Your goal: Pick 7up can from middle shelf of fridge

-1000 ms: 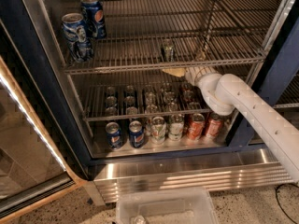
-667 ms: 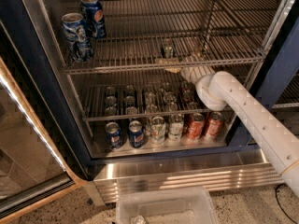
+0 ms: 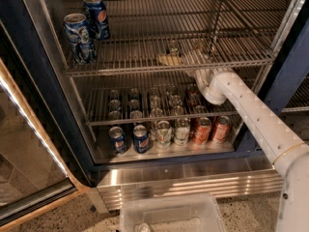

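The 7up can (image 3: pixel 174 47) is a small dark can standing far back on the middle shelf (image 3: pixel 145 67), a wide wire rack in the fridge (image 3: pixel 43 81). My gripper (image 3: pixel 170 60) is in past the front rail, under the upper rack, just in front of and slightly below the can. It looks apart from the can. My white arm (image 3: pixel 251 115) reaches in from the lower right and crosses in front of the lower rack. The upper rack's rods partly hide the gripper's tip.
Two blue Pepsi cans (image 3: pixel 87 25) stand at the left of the upper rack. The lower rack (image 3: pixel 159 120) holds several cans: blue at the left, pale in the middle, orange-red at the right. A clear plastic bin (image 3: pixel 169 214) sits on the floor in front. The glass door (image 3: pixel 24 144) stands open at left.
The gripper has moved farther in under the upper rack and a little left, closer to the dark can. The cans have not moved.
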Robot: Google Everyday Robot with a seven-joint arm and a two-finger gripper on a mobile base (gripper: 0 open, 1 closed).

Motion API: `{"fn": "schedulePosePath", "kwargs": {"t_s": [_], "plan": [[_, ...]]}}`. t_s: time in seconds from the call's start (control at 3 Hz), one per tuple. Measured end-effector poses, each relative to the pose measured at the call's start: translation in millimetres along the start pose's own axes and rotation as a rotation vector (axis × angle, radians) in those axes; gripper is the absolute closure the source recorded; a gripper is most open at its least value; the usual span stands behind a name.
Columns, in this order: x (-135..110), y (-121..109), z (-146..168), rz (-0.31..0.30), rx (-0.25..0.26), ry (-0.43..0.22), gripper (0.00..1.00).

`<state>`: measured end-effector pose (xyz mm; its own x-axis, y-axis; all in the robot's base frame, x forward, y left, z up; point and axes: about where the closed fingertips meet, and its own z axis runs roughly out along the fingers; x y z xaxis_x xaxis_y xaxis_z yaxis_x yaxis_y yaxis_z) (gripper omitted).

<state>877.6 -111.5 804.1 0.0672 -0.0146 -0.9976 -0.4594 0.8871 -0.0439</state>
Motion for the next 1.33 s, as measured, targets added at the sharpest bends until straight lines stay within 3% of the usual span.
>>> {"fn": "schedulePosePath", "kwargs": {"t_s": [1.33], "plan": [[28.0,7.2,45.7,0.041,-0.082,0.100,0.00]]}}
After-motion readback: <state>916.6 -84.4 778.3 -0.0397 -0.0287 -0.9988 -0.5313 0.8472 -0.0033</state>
